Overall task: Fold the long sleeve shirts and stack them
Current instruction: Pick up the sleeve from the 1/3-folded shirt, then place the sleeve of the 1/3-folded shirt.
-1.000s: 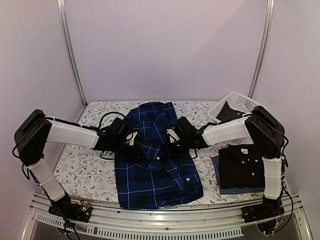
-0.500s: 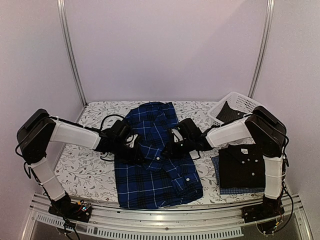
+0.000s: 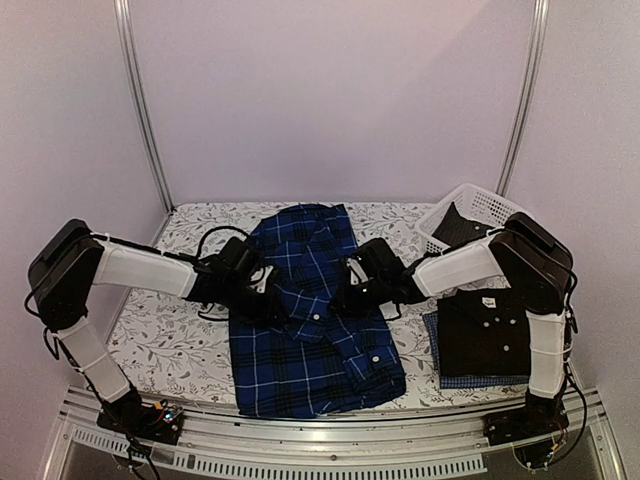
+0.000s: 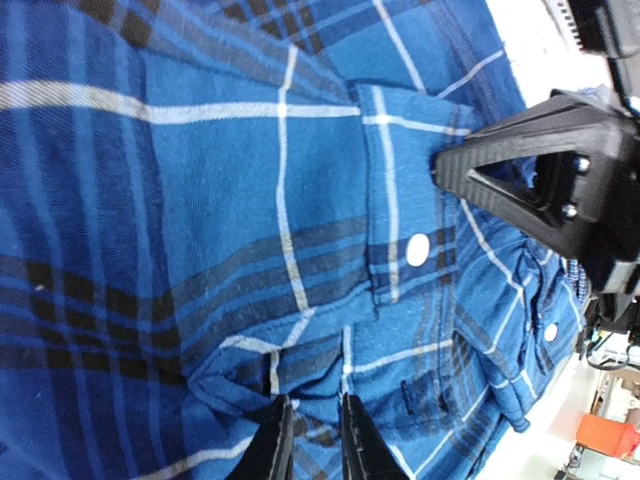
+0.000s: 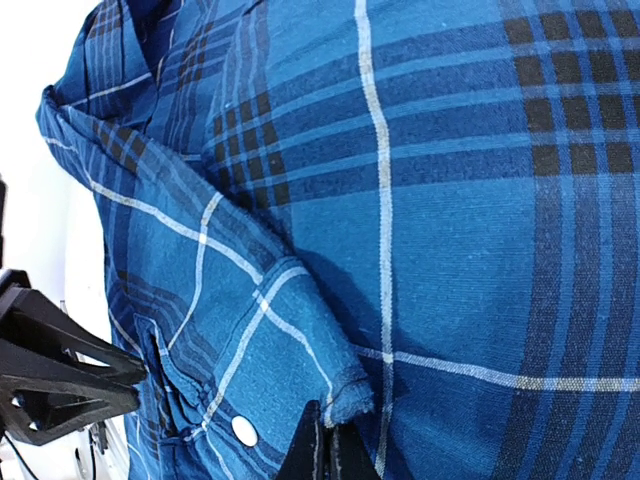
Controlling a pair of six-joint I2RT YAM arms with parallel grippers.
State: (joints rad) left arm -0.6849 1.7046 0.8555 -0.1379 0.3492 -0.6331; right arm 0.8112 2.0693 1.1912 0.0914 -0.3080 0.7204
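Worktop (image 3: 160, 340): carries every item below.
Centre shirt (image 3: 300, 360): middle of the worktop, spread from near the far edge to the near edge.
Left pincer (image 3: 278, 305): on the centre shirt's left half, about midway along it.
Right pincer (image 3: 340, 298): on its right half, facing the left pincer and near it.
Upper folded shirt (image 3: 485, 335): near right corner, lying on the lower folded shirt (image 3: 480, 381).
Basket (image 3: 490, 205): far right corner, behind the folded pair, with a garment (image 3: 458, 225) in it.
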